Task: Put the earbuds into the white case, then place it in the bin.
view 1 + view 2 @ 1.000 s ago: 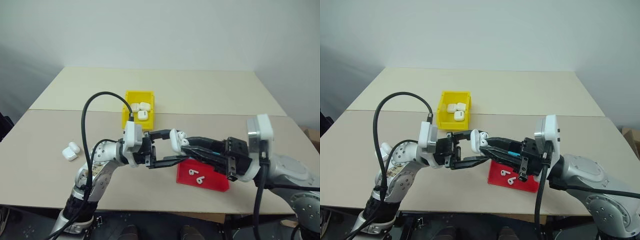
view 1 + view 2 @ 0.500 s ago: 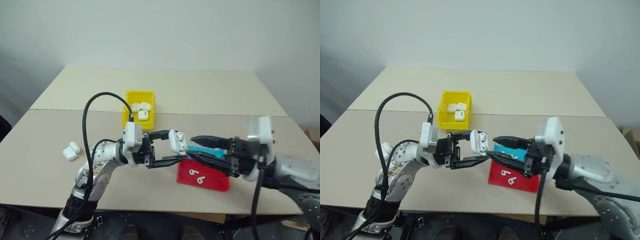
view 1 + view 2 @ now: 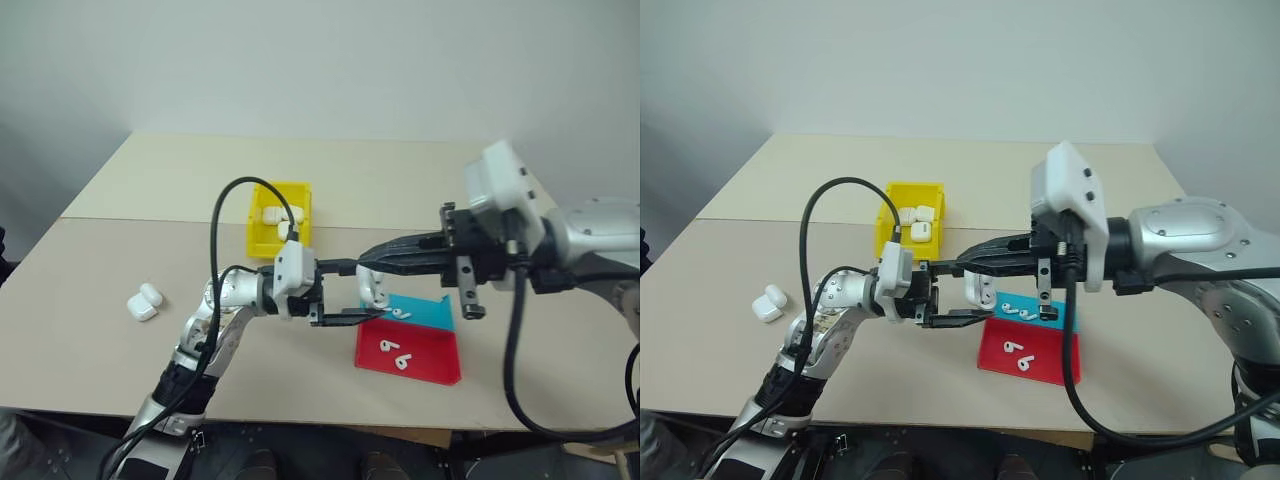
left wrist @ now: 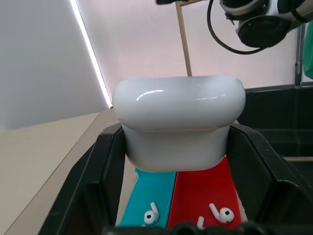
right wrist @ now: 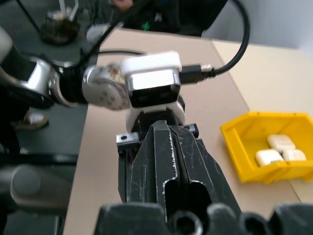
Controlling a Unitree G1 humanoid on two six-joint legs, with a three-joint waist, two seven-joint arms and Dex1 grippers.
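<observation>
- Left gripper (image 3: 348, 292) is clamped on the white case (image 3: 372, 287), one finger above it and one below, holding it up off the table just left of the trays.
- In the left wrist view the case (image 4: 179, 120) sits squarely between the two black fingers (image 4: 105, 169), and the lid is open, so this case still has to be shut, and the left eye view shows the earbuds inside.
- Right gripper (image 3: 368, 259) has its fingers pressed together with nothing between them. It points left and hangs right over the case, tip just above the top of it. Can't tell if it's actually touching.
- The relation that matters: the bin (image 3: 256, 230) lies beyond the left gripper, near it, with the table (image 3: 100, 300) between. The left arm already has the case and is the nearer one, so the drop is its job.
- The bin's long axis runs near to far, and it already has a few cases (image 3: 275, 213) in it, so the open spot looks like the near end.
- Two earbuds (image 3: 389, 346) lie on the red tray (image 3: 430, 360), more (image 3: 401, 313) on the blue tray (image 3: 432, 313) behind it, and one spare case sits open on the left.
- My guess is the right gripper needs to lift clear before the left one swings.
</observation>
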